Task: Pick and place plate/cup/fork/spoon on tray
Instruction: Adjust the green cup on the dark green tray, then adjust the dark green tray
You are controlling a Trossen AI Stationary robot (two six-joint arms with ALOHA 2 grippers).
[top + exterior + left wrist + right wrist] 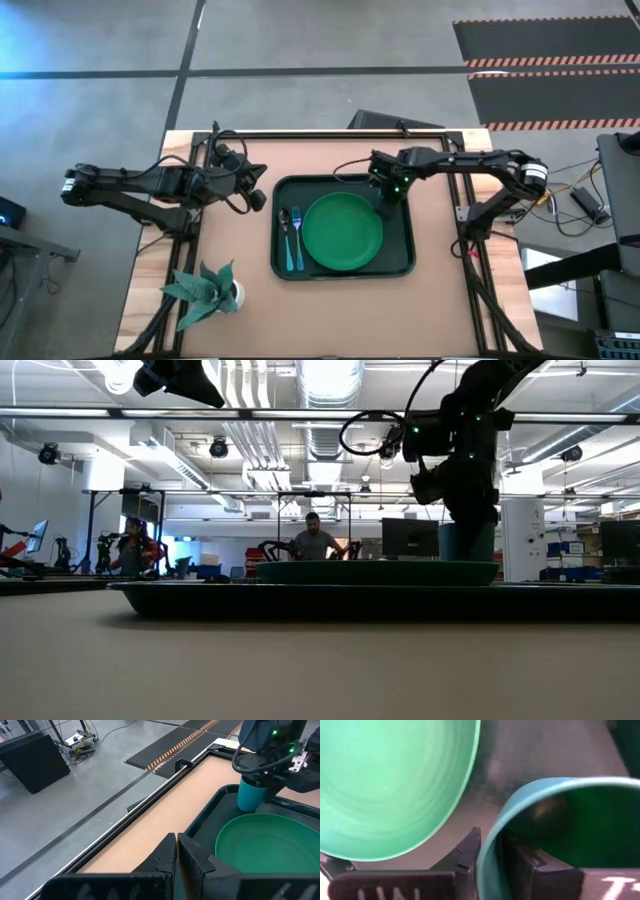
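The right gripper (490,855) pinches the rim of the cup (560,830), with one finger (462,852) outside the wall and the other inside the mouth. The cup is on the tray (400,265), or only just above it, in the far corner on the right arm's side, just beside the plate (343,231); the low view makes it look set down, but I cannot be sure. The plate lies flat in the middle of the tray. The fork (297,240) and spoon (285,235) lie side by side next to it. The cup looks light and stiff, like hard plastic, and probably a bit slippery. The rim is a good place to hold it, since the wall is thin. The left gripper (255,190) waits off the tray high above the bare table (440,310), with its fingers (165,857) almost pressed together and holding nothing.
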